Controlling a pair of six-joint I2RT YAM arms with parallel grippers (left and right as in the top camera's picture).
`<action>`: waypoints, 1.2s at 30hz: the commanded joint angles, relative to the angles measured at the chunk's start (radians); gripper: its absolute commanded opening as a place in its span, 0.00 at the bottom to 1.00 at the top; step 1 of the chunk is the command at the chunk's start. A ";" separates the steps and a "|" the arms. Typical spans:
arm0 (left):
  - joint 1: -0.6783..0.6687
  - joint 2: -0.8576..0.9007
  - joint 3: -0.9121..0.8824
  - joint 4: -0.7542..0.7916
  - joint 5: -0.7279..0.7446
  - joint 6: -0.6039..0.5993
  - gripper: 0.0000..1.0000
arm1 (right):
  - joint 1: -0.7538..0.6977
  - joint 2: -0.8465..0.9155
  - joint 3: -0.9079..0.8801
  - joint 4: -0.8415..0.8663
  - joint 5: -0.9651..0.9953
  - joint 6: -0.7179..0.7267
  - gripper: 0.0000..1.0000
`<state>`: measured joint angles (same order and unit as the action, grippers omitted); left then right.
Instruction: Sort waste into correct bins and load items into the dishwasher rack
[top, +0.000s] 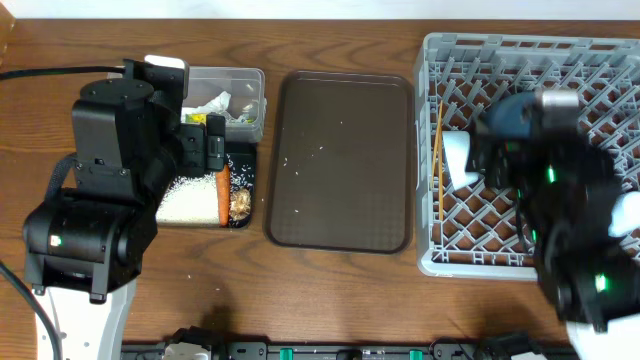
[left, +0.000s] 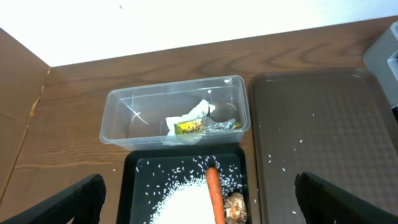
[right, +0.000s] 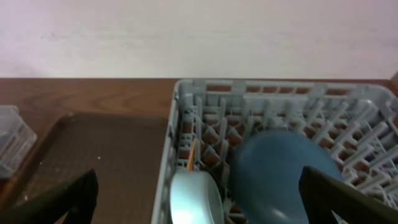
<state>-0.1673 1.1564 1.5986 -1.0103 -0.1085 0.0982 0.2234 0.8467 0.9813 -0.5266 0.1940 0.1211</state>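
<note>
My left gripper (left: 214, 205) hangs open above the black tray (left: 130, 186), which holds white rice (left: 180, 199), an orange carrot (left: 213, 186) and a brown lump (left: 236, 208). Behind it, the clear tub (left: 124, 118) contains a napkin (left: 191, 114), a yellow-green wrapper (left: 189, 127) and foil (left: 221, 124). My right gripper (right: 205, 202) is open over the grey dishwasher rack (right: 267, 118). In the rack stand a dark-blue bowl (right: 280, 168) and a white cup (right: 196, 199), with chopsticks (top: 438, 160) along its left side. Neither gripper holds anything.
A dark brown serving tray (top: 340, 160) with a few stray rice grains lies between the bins and the rack (top: 600, 80). The arms' bodies cover part of the black tray (top: 250, 160) and the rack's right half in the overhead view.
</note>
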 joint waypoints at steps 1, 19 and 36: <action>0.005 0.001 0.009 0.001 -0.005 -0.005 0.98 | -0.015 -0.136 -0.140 0.026 -0.011 -0.010 0.99; 0.005 0.001 0.009 0.001 -0.005 -0.005 0.98 | -0.062 -0.842 -0.980 0.463 -0.074 0.055 0.99; 0.005 0.001 0.009 0.001 -0.005 -0.005 0.98 | -0.072 -0.841 -0.976 0.467 -0.071 0.057 0.99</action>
<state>-0.1673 1.1576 1.5986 -1.0103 -0.1085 0.0978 0.1589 0.0147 0.0109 -0.0589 0.1265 0.1608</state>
